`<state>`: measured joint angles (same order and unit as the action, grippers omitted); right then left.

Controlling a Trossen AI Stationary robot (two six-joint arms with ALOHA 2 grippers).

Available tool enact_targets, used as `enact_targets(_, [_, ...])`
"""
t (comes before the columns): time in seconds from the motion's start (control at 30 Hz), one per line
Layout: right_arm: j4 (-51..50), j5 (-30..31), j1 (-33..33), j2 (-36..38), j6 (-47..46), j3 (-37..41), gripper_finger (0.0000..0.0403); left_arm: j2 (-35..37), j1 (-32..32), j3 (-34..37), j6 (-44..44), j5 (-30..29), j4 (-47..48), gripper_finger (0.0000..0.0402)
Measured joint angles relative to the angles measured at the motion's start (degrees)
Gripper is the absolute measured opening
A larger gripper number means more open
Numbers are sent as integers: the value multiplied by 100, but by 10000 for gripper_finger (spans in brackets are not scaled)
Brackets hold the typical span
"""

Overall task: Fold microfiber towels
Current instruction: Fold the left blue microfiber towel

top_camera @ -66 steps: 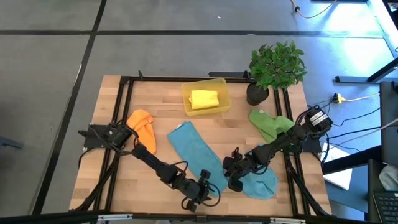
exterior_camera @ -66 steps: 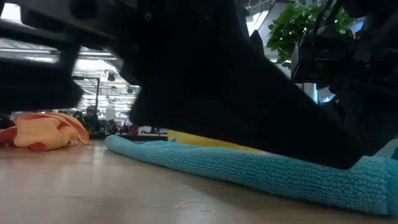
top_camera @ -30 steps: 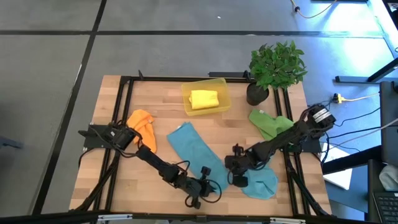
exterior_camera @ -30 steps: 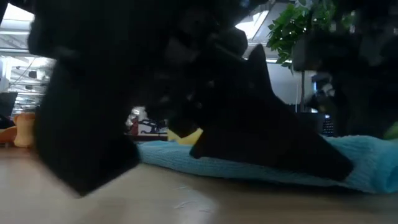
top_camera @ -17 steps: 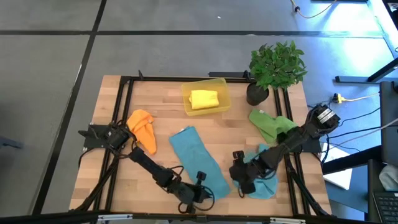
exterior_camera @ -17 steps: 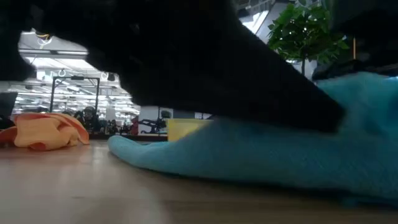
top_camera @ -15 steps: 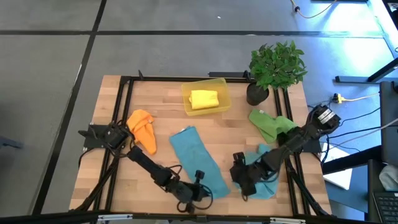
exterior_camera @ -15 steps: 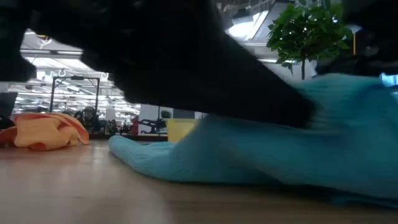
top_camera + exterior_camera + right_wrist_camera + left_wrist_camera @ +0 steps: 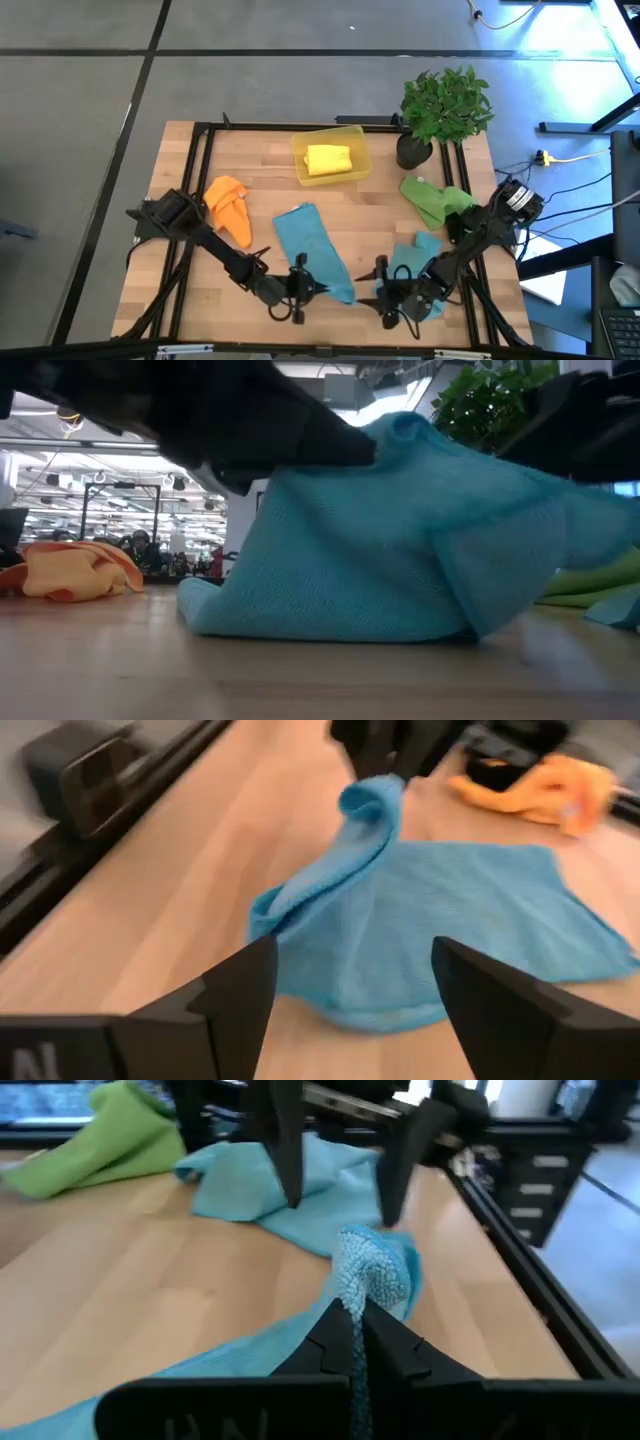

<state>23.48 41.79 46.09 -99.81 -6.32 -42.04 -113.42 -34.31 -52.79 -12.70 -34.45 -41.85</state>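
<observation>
Grey concrete floor surrounds the wooden tabletop (image 9: 250,160) you see from above. Your left gripper (image 9: 303,283) sits at the near edge with its fingers pinched on a corner of the long teal towel (image 9: 310,245); the right gripper (image 9: 385,293), fingers spread wide and empty, hovers beside the second teal towel (image 9: 415,265). The orange towel (image 9: 228,200) and green towel (image 9: 435,200) lie crumpled; the yellow towel (image 9: 328,158) sits in the bin (image 9: 300,170).

Level across the tabletop, the lifted teal cloth (image 9: 400,540) drapes in limp folds, so expect it to be light, floppy and a bit clingy.

Through the left wrist camera, the closed fingers (image 9: 330,1345) hold a bunched teal corner (image 9: 375,1270).

Through the right wrist camera, the open fingers (image 9: 240,990) frame that raised corner (image 9: 370,800); take corners or hems, not the middle.
</observation>
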Motion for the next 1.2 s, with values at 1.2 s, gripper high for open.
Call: enact_targets(1.2, [-3473,463,-689,-138,-3247,-1506,266,508,537,-53,492,-120,-224,0])
